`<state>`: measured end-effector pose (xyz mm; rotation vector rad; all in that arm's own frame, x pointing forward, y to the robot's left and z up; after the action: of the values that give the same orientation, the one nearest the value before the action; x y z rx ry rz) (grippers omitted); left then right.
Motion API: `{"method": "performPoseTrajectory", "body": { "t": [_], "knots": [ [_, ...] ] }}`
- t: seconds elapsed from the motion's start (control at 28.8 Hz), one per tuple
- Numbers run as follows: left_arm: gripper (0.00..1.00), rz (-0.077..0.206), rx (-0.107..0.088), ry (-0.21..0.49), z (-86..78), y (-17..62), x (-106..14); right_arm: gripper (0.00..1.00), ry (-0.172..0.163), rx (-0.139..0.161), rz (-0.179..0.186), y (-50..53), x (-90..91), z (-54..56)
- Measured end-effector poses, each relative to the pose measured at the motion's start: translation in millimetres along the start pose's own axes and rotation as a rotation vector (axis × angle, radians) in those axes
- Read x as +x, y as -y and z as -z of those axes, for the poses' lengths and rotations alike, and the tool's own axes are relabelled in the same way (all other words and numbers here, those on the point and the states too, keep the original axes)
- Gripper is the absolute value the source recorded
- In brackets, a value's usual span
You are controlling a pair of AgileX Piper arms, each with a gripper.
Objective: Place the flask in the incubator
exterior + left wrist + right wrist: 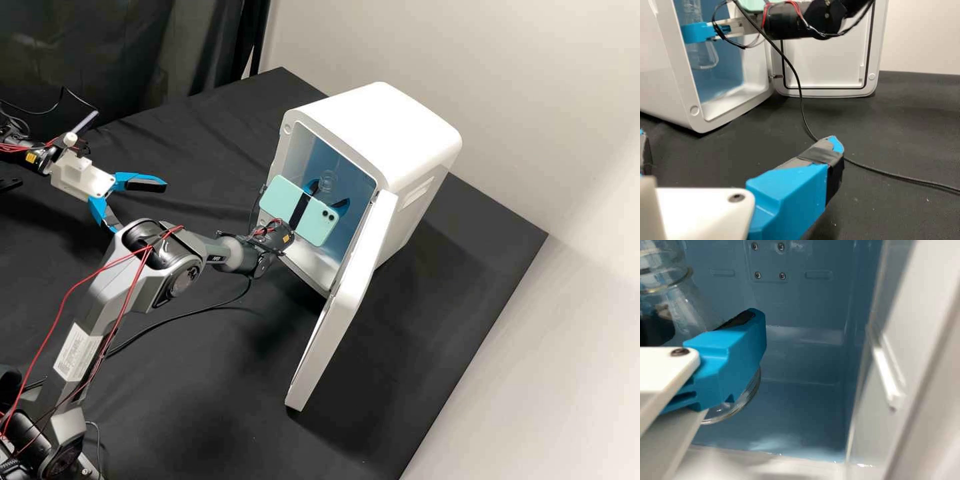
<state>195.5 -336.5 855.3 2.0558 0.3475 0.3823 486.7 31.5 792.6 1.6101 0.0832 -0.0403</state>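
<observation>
The white incubator (393, 143) stands on the bench with its door (337, 313) swung open and a blue chamber inside. My right gripper (327, 193) is inside the chamber, shut on a clear glass flask (328, 179). In the right wrist view a blue finger (730, 360) presses on the flask (670, 295). The left wrist view shows the flask (700, 50) upright and held a little above the chamber floor. My left gripper (139, 207) hovers open and empty over the bench, well left of the incubator.
The open door (825, 65) sticks out toward the front of the black bench (220, 373). A black cable (805, 125) trails over the bench from the right arm's wrist, which carries a teal phone (300, 210). The bench edge runs close behind the incubator.
</observation>
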Motion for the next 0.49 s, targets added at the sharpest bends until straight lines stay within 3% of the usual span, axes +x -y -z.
{"method": "performPoseTrajectory", "body": {
  "t": [0.17, 0.49],
  "knots": [
    [1.0, 0.0, 0.0, 0.0, 0.0, 0.0, 0.0, 0.0, 0.018, 0.005, 0.004, -1.4, 6.9, 1.3],
    [1.0, 0.012, -0.003, -0.002, 0.7, 2.7, 1.0, 0.0, 0.008, 0.019, -0.038, -14.6, 13.6, 4.2]
  ]
}}
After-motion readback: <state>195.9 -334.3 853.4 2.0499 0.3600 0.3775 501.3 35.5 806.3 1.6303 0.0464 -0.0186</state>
